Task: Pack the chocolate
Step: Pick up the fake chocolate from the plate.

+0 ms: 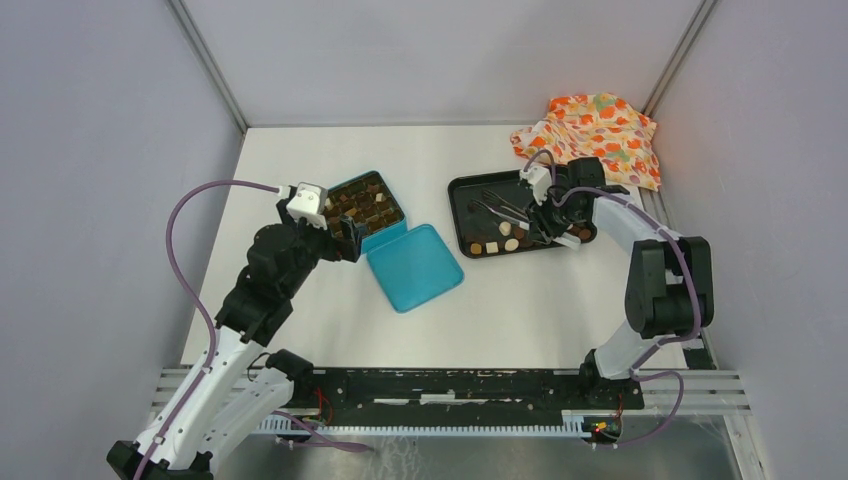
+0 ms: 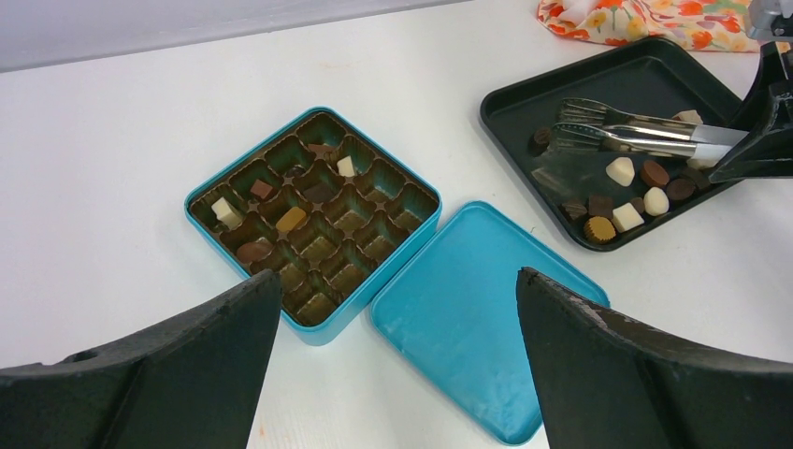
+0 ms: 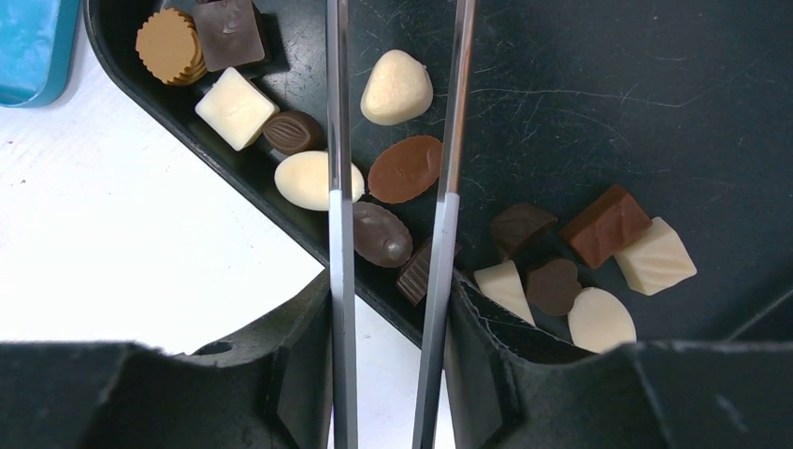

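Loose chocolate (image 3: 405, 169) in dark, brown and cream pieces lies on a black tray (image 3: 608, 94). A few pieces (image 2: 291, 219) sit in cups of the open blue tin (image 2: 374, 299). My right gripper (image 3: 393, 290) is partly open around metal tongs (image 3: 338, 187), whose two arms reach out over the tray with a brown oval piece between them. In the top view this gripper (image 1: 548, 225) is at the tray's right end. My left gripper (image 2: 397, 275) is open and holds nothing, hovering just in front of the tin (image 1: 365, 205) and its lid (image 2: 477, 299).
The blue lid (image 1: 413, 266) lies flat beside the tin, between tin and tray (image 1: 470, 190). An orange flowery cloth (image 1: 590, 130) is bunched at the back right corner. Grey walls close in the white table on three sides.
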Tool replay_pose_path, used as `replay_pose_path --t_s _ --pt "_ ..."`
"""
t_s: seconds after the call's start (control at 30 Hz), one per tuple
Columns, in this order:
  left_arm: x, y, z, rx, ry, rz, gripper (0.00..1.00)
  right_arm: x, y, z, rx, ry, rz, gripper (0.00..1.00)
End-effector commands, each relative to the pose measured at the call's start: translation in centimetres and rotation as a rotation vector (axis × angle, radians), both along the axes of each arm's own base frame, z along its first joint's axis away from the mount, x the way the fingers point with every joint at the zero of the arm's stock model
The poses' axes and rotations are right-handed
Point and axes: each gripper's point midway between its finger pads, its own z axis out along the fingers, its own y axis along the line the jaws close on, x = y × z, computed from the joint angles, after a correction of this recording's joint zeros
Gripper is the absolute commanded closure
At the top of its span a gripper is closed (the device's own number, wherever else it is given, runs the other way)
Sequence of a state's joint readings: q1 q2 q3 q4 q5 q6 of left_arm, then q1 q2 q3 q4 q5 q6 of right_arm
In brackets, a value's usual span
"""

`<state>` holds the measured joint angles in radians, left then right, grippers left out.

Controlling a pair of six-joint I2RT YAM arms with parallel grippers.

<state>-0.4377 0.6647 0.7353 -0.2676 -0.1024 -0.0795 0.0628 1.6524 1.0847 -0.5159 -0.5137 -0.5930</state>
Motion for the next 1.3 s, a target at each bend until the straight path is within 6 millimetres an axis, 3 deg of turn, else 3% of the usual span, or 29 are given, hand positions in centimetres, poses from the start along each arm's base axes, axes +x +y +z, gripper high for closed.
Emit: replay_pose_path --t_s 0.0,0.87,1.0,1.27 --pt "0.0 0.0 1.3 -0.016 -0.036 -0.001 0.00 1.7 0.1 1.3 -0.001 -0.051 0.014 0.53" --pt "0.0 0.1 1.4 -0.017 -0.038 0.002 0.00 2.7 1.8 0.1 -0.092 -0.038 0.049 0.54" --pt "0.0 0.1 1.4 -0.017 -0.038 0.002 0.00 2.7 1.6 0.1 -0.107 -0.043 0.046 0.59" --pt "0.0 0.2 1.4 -0.017 -0.040 0.005 0.00 2.8 1.5 1.4 -0.107 -0.087 0.037 0.79"
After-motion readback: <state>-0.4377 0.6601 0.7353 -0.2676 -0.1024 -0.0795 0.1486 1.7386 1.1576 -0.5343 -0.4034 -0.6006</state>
